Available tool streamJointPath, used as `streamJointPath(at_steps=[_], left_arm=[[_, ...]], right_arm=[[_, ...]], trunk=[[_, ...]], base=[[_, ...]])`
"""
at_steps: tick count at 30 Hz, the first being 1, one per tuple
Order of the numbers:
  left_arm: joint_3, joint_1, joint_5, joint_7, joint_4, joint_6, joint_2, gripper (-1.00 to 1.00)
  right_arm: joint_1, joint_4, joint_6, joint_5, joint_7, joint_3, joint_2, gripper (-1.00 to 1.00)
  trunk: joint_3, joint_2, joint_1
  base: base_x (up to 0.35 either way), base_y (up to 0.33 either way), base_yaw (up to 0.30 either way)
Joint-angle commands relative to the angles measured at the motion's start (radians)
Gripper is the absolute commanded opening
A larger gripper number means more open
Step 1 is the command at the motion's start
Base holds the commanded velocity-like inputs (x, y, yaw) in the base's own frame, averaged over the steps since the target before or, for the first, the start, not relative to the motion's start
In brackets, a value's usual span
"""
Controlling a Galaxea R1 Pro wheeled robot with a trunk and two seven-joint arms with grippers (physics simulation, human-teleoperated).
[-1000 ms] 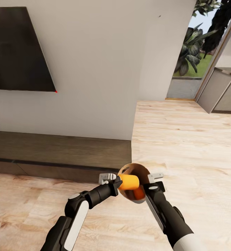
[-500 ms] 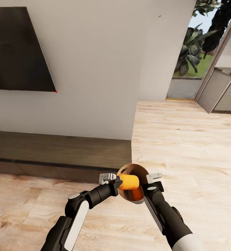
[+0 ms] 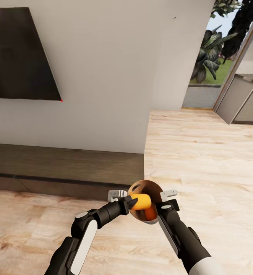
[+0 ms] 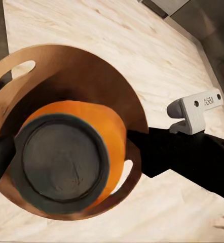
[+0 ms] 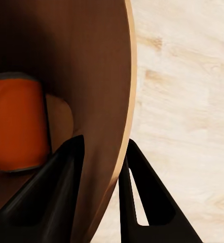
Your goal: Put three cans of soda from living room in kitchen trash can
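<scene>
Two grippers work over plank flooring: the left gripper (image 3: 131, 201) lets go of a smooth orange can (image 3: 142, 201) at the tapered, brown-lined bin (image 3: 151, 190), whose thin rim the right gripper (image 5: 123, 167) pinches.

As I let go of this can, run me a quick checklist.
1. Left pincer open around the can: ok.
2. Can lined up with the bin mouth, part way inside: ok.
3. Right pincer shut on the bin's rim, one finger inside the wall and one outside: ok.
4. Another can already lying inside the bin: ok.
5. Room left inside for this can: ok.
6. Bin in the kitchen: not ok, it is held over the wood floor by the wall.
</scene>
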Motion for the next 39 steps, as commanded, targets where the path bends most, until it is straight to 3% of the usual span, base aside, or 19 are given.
streamJointPath(at_steps=[1, 6, 11, 16, 19, 23, 27, 28, 32, 37, 39], left_arm=[[0.000, 0.000, -0.002, 0.027, 0.000, 0.000, 0.000, 1.00], [-0.001, 0.000, -0.003, 0.077, -0.001, -0.001, 0.000, 1.00], [0.002, 0.000, -0.001, 0.082, -0.003, -0.001, 0.001, 1.00], [0.010, 0.000, 0.001, -0.023, -0.005, 0.003, 0.018, 1.00], [0.011, 0.000, 0.001, -0.161, -0.004, 0.006, 0.075, 1.00], [0.013, 0.000, 0.005, -0.494, 0.016, 0.012, 0.208, 1.00], [0.014, 0.000, 0.005, -0.614, 0.072, 0.011, 0.274, 1.00], [0.014, 0.000, 0.005, -0.629, 0.087, 0.011, 0.284, 1.00], [0.016, 0.000, 0.002, -0.686, 0.280, -0.002, 0.360, 1.00], [0.016, 0.000, 0.000, -0.693, 0.411, -0.033, 0.410, 1.00], [0.017, 0.000, -0.002, -0.694, 0.548, -0.086, 0.449, 1.00]], right_arm=[[0.000, -0.001, 0.000, 0.011, 0.002, 0.000, 0.000, -1.00], [0.001, -0.001, 0.000, 0.011, 0.002, 0.000, 0.001, -1.00], [0.001, -0.001, 0.000, 0.011, 0.002, 0.000, 0.001, -1.00], [0.001, -0.002, 0.000, 0.011, 0.002, 0.000, 0.000, -1.00], [0.001, -0.002, 0.000, 0.011, 0.002, 0.000, 0.000, -1.00], [0.001, -0.002, 0.000, 0.011, 0.002, -0.001, 0.000, -1.00], [0.001, -0.003, 0.000, 0.012, 0.002, -0.001, 0.000, -1.00], [0.001, -0.003, 0.000, 0.012, 0.002, -0.001, 0.000, -1.00], [0.001, -0.003, 0.000, 0.013, 0.002, -0.001, 0.000, -1.00], [0.001, -0.003, 0.000, 0.014, 0.002, -0.002, -0.001, -1.00], [0.001, -0.003, 0.000, 0.014, 0.002, -0.003, -0.001, -1.00]], trunk=[[0.000, 0.000, 0.000], [0.000, 0.000, 0.000], [0.000, 0.000, 0.000], [0.000, 0.000, 0.000], [0.000, 0.000, 0.000], [0.000, 0.000, 0.000], [0.000, 0.000, 0.000], [0.000, 0.000, 0.000], [0.000, 0.000, 0.000], [0.000, 0.000, 0.000], [0.000, 0.000, 0.000]], base=[[0.000, 0.000, 0.000], [0.000, 0.000, 0.000], [0.000, 0.000, 0.000], [0.000, 0.000, 0.000], [0.000, 0.000, 0.000], [0.000, 0.000, 0.000], [0.000, 0.000, 0.000], [0.000, 0.000, 0.000], [0.000, 0.000, 0.000], [0.000, 0.000, 0.000], [0.000, 0.000, 0.000]])
